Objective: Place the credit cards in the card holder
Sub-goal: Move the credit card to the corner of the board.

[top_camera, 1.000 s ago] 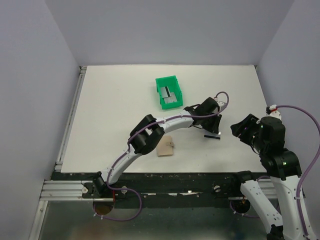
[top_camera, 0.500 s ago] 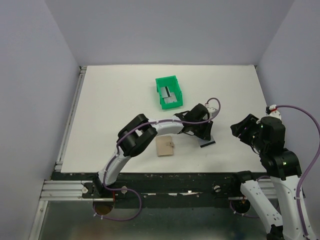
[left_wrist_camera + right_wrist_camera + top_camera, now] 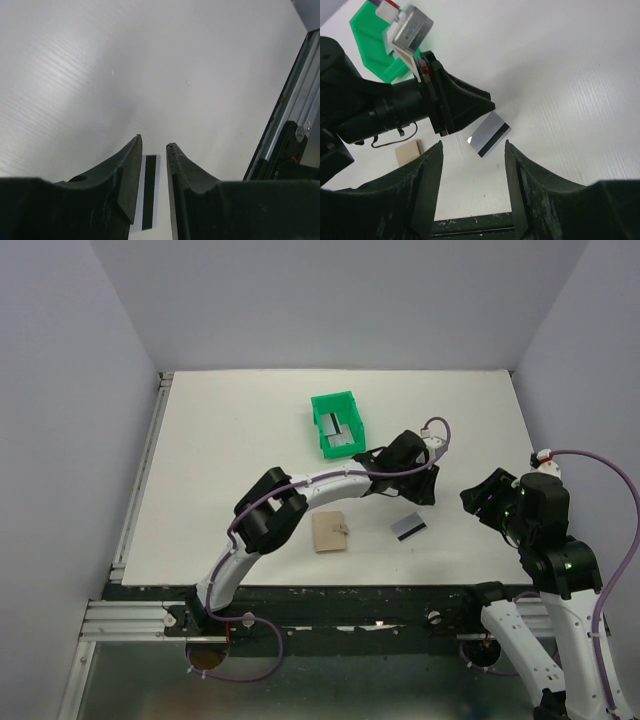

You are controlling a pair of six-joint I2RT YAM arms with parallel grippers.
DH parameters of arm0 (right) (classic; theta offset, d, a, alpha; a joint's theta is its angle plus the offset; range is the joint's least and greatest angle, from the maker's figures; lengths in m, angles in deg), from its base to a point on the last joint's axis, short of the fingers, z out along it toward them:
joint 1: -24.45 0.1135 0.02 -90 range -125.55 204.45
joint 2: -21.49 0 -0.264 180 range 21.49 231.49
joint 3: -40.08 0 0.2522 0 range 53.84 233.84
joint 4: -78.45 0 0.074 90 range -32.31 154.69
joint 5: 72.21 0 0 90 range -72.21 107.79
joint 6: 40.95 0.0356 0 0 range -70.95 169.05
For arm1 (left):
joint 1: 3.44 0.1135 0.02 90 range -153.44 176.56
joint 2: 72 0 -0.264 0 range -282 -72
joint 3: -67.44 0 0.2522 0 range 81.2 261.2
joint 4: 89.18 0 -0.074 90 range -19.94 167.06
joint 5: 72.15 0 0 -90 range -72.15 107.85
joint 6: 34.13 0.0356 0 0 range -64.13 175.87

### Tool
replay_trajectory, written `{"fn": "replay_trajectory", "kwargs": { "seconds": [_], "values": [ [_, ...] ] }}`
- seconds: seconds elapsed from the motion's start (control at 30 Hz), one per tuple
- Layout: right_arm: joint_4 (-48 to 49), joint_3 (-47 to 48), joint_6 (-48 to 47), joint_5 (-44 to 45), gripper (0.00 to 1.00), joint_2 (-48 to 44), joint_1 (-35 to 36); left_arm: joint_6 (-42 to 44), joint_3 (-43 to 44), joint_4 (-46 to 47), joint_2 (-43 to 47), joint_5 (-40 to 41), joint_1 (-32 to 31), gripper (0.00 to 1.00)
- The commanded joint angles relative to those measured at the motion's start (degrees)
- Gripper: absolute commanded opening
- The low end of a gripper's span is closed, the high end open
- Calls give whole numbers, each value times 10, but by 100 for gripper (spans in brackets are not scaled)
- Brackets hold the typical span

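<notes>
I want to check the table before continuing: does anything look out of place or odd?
One card lies loose on the table, stripe up and askew, right of the folded holder and apart from it, while other cards sit in the green bin. Nothing looks spilled or damaged.

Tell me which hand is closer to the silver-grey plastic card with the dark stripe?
Left. The left hand hangs just above the silver-grey striped card; the right hand is farther, to its right.
</notes>
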Motion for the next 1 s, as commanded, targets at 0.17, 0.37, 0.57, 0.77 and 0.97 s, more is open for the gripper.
{"fn": "replay_trajectory", "kwargs": {
  "seconds": [0.17,0.37,0.57,0.77,0.97],
  "values": [
    [-13,-10,-14,-3,61,-4,-3,28,90,-61,-79,11,0,42],
    [-13,-11,-14,-5,61,-3,-3,29,66,-49,-88,8,0,40],
    [-13,-14,-11,-8,61,-3,-3,30,45,-42,-84,10,0,40],
    [-12,-21,-11,-6,61,-6,-3,28,-26,-22,-50,8,0,39],
    [-8,-27,-8,-8,61,-6,-3,28,-150,17,2,8,-1,37]
  ]
}}
